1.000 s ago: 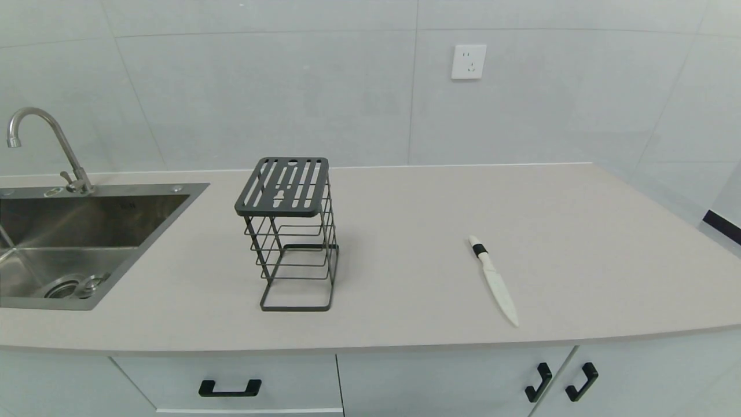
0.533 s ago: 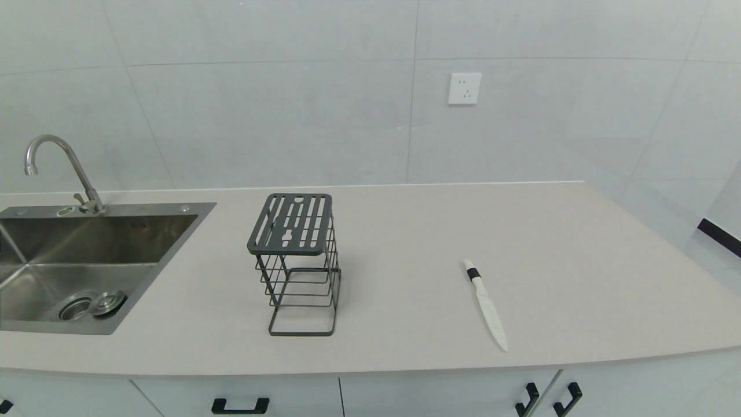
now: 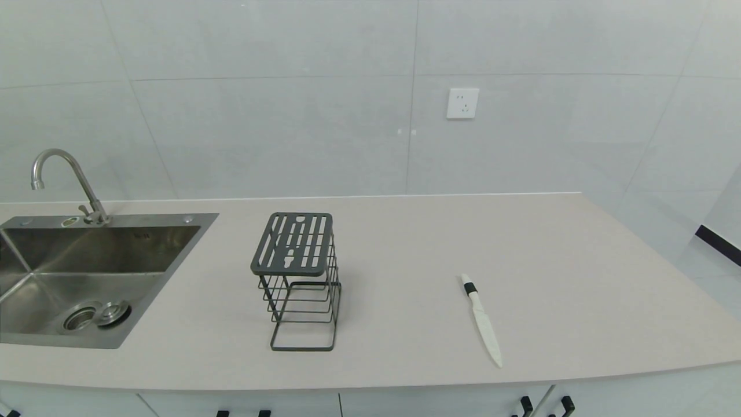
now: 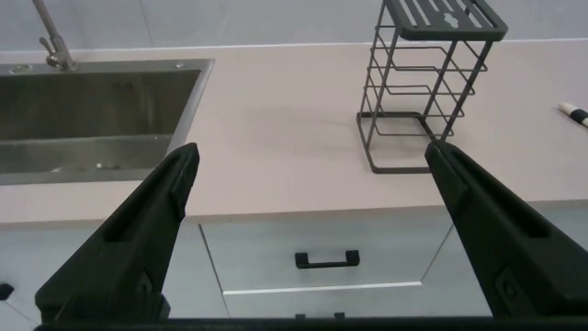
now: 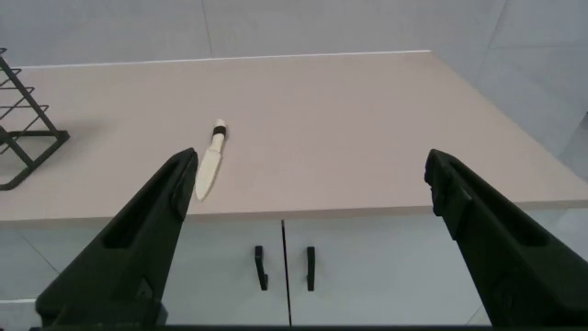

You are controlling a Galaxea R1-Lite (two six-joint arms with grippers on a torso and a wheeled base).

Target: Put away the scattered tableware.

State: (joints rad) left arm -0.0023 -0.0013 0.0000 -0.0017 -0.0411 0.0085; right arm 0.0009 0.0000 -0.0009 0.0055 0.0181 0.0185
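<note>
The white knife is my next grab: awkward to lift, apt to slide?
The white knife lies flat on the smooth counter, so it probably gives little to pinch and may skid if nudged. It looks thin and rigid, likely light. Its flat shape shouldn't roll.

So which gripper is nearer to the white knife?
Right. The right gripper sits before the counter edge, facing the knife; the left gripper faces the rack, with the knife beyond it.
</note>
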